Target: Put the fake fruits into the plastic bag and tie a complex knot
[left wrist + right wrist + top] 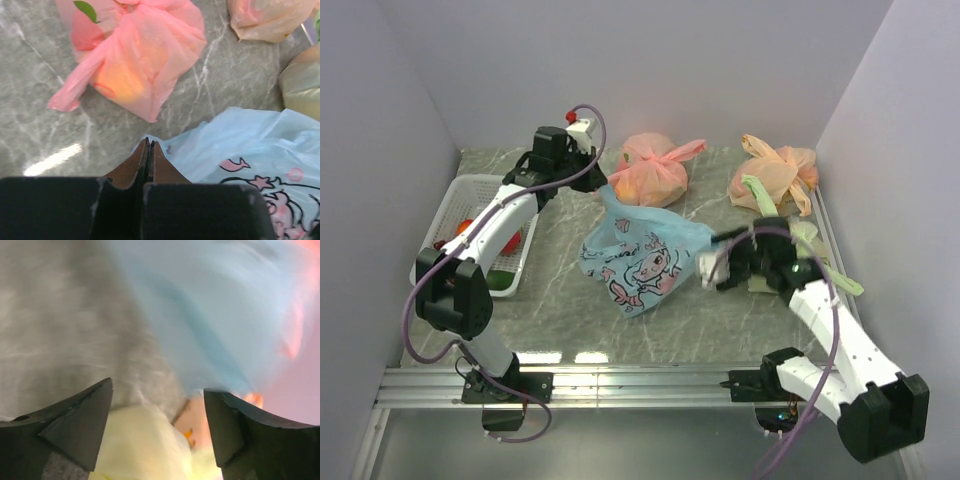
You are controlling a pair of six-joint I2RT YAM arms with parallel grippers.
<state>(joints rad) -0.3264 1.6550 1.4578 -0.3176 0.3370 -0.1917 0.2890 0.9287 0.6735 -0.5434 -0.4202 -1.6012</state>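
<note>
White basket (pixel 455 195) is holding red and green fake fruits (pixel 465 227). Left gripper (pixel 149 144) is pinching the crumpled, cartoon-printed blue plastic bag (pixel 640 255); right gripper (pixel 157 392) is gaping wide.

Marbled table (pixel 560 310) bears plastic bag (pixel 640 255), pink-orange bags (pixel 655 172), basket (pixel 448 205).

- Bare counter (pixel 580 335) lay open in front of the plastic bag (pixel 640 258) — free passage from the near edge.
- Pink bag (pixel 655 172) and orange bag (pixel 775 178) crowded the back, a strip of counter between them.
- Basket (pixel 470 181) blocked the left edge.
- Yellow-green bag (pixel 140 450) bulged between the spread right fingers (pixel 75 425).
</note>
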